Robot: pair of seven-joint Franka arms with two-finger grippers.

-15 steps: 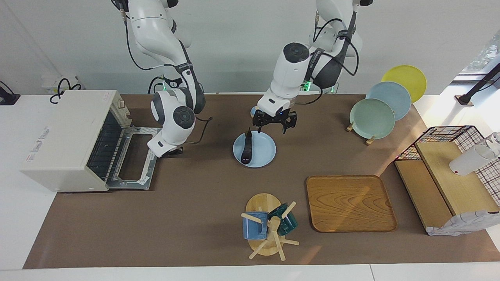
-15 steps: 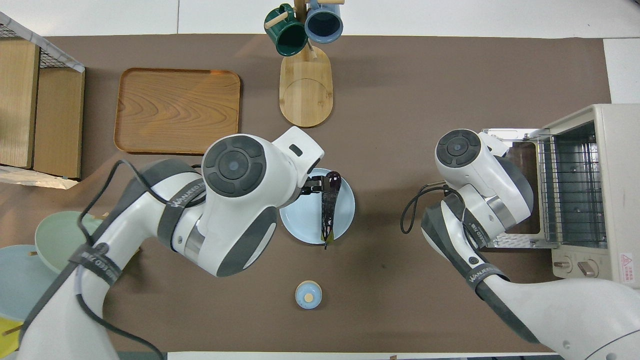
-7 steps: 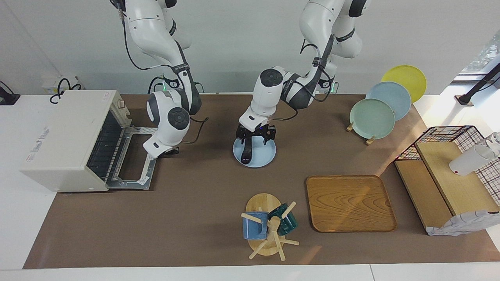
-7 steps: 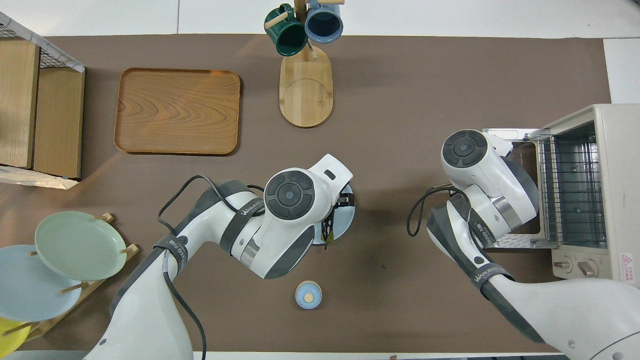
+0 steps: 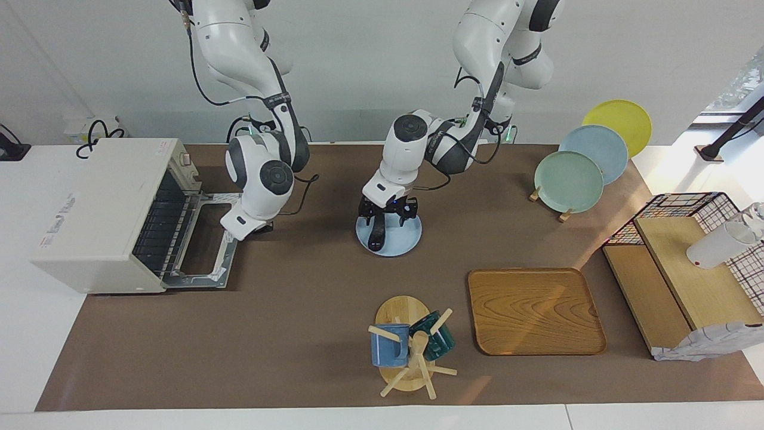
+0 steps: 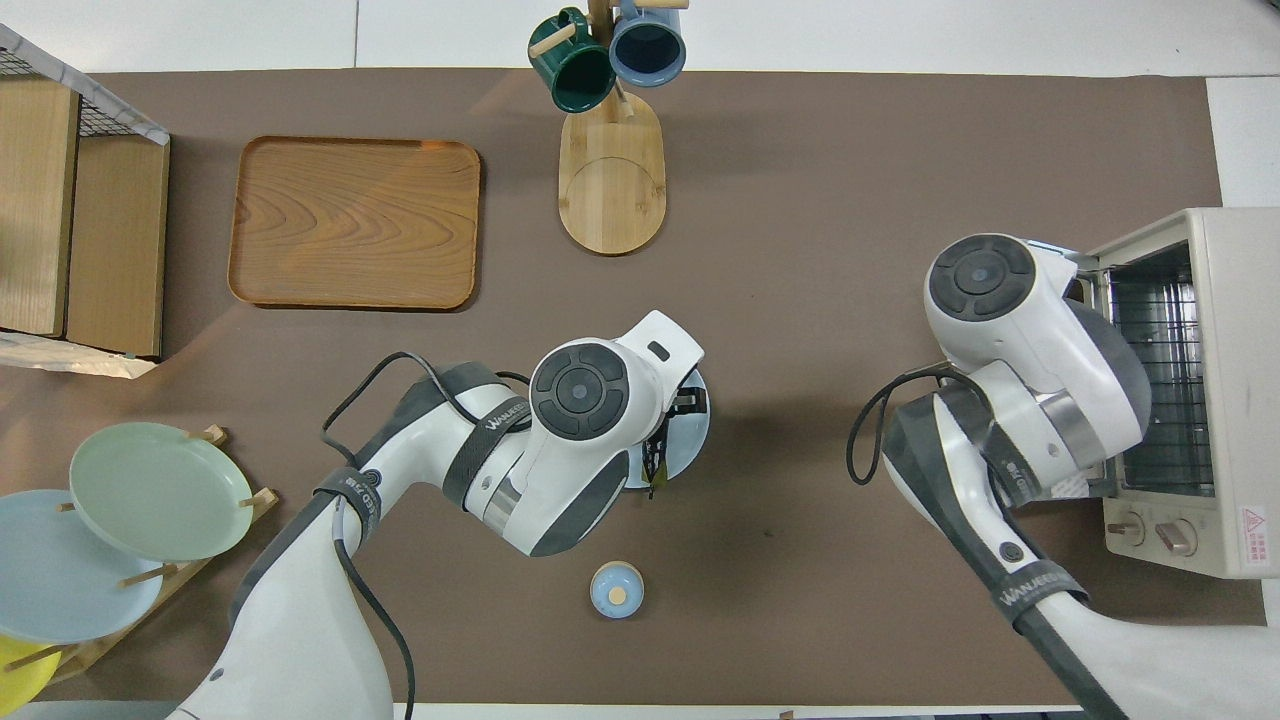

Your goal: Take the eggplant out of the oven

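Left gripper [image 5: 387,216] down on slender dark purple eggplant [image 5: 374,235], fingers spread astride it, grip unclear; eggplant lies on round light blue plate [image 5: 403,240]. Right gripper [image 5: 261,227], fingers together, empty, under boxy white toaster oven's [image 5: 101,209] door, lifting it.

eggplant [image 5: 375,234]: dark purple | plate [image 5: 401,243]: light blue | oven [image 5: 95,209]: white | tray [image 5: 534,310]: wood-grain

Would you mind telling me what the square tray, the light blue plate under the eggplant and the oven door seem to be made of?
The tray looks like varnished wood: warm brown with flowing grain. The light blue plate is probably matte-glazed ceramic or plastic: an even colour with soft sheen. The oven door looks like dark glass in a silvery metal frame.
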